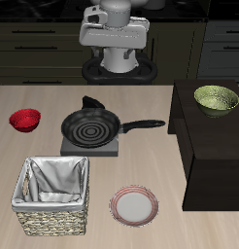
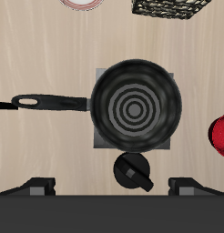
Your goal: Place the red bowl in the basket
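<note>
Red bowl (image 1: 25, 120) near 1 side edge of tabletop (image 1: 141, 112), empty, apart from basket (image 1: 53, 197) at front edge. Frying pan (image 1: 91, 125) mid-table beneath gripper (image 2: 112, 187). Finger state: open; only fingertips (image 2: 36, 185) visible.

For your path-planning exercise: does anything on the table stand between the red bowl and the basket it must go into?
Nothing visible does. The red bowl sits on bare table farther back than the basket; the frying pan stands off to the side, clear of that path.
</note>
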You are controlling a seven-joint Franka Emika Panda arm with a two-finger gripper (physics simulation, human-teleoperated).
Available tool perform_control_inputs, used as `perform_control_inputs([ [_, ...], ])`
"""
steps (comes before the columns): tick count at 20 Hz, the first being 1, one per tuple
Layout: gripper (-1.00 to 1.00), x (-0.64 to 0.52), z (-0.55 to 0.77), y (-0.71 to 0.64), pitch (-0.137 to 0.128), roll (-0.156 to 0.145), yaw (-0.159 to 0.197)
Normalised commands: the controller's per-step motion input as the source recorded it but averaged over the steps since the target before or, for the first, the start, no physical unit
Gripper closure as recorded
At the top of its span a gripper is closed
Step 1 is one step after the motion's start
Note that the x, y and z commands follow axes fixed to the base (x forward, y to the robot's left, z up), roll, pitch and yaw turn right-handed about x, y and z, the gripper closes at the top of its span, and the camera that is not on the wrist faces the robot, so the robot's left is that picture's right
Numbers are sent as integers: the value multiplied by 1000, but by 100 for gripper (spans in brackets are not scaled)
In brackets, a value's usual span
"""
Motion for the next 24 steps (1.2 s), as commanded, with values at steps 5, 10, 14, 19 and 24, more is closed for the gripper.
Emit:
perform_control_inputs([
  [5, -100, 162, -18, -416, 13, -48, -2],
  [10, -100, 207, 10, -565, 15, -51, -23],
  [14, -100, 134, 40, -404, -13, -30, -18],
  [19, -100, 141, -53, -408, 13, 5, -11],
  [24, -100, 69, 40, -381, -4, 15, -16],
])
